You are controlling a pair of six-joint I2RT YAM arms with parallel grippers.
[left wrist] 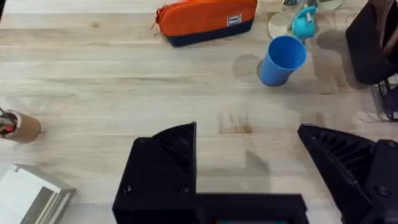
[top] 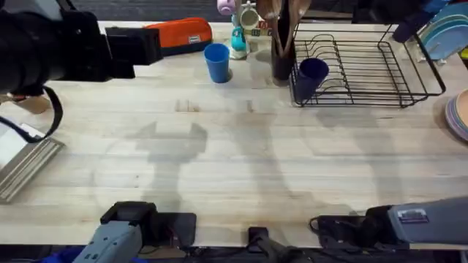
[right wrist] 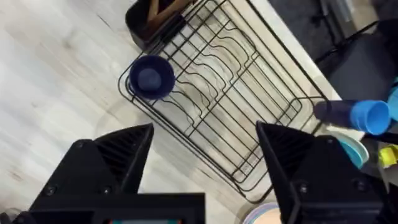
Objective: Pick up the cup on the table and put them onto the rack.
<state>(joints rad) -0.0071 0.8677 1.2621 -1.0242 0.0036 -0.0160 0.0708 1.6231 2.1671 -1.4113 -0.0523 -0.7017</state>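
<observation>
Pale wood table (top: pixel 241 161) takes up most of what I'm looking at, then the black wire rack (top: pixel 369 69) at the far right w/ its plate dividers. Left arm looms big and dark over the far-left side; left gripper (left wrist: pixel 249 165) hangs above bare wood, jaws spread wide, holding nothing. Right gripper (right wrist: pixel 205 162) also spread and empty, hovering over the rack's near edge. Orange pencil case (top: pixel 181 34) lies along the far edge, dark utensil holder (top: pixel 281 51) stands just beside the rack's left end. Navy cup (top: pixel 311 75) already sits in the rack's left corner, apparently mouth-up. Bright blue cup (top: pixel 217 62) stands upright on the table, between pencil case and utensil holder, touching neither. So I'd say job's half done; step in hand looks like the approach to cup no. 2. Next move prob. needs the left gripper to reach fwd toward it, straddle the wall w/ jaws open, then close.
</observation>
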